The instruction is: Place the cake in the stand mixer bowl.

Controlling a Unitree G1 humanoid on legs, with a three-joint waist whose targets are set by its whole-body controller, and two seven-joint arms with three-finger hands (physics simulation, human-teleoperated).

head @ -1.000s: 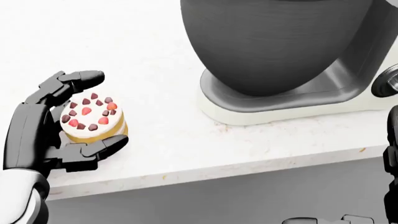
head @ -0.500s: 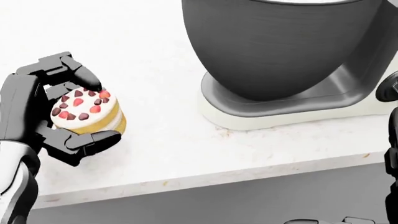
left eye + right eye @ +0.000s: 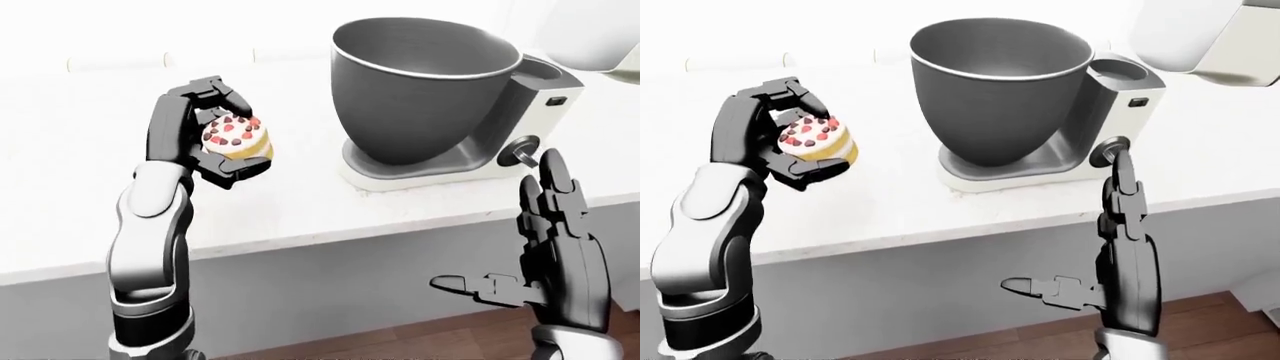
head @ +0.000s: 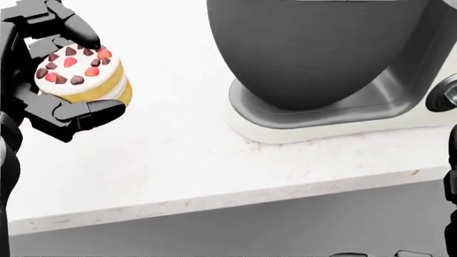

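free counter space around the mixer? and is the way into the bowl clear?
Bare counter lies between the cake in the left robot hand and the stand mixer, and along the counter's near edge. The bowl mouth is open from above. Crowded: the mixer's right side, where the open right robot hand hovers.

In the head view we lose the top of the mixer bowl (image 4: 314,48) past the upper edge, and the mixer (image 4: 435,101) runs off the right side. Our left hand (image 4: 39,69) is cut by the left and top edges there. The fingers (image 3: 215,94) hide part of the cake (image 3: 236,139) in the left-eye view. We cannot see the bowl's floor.
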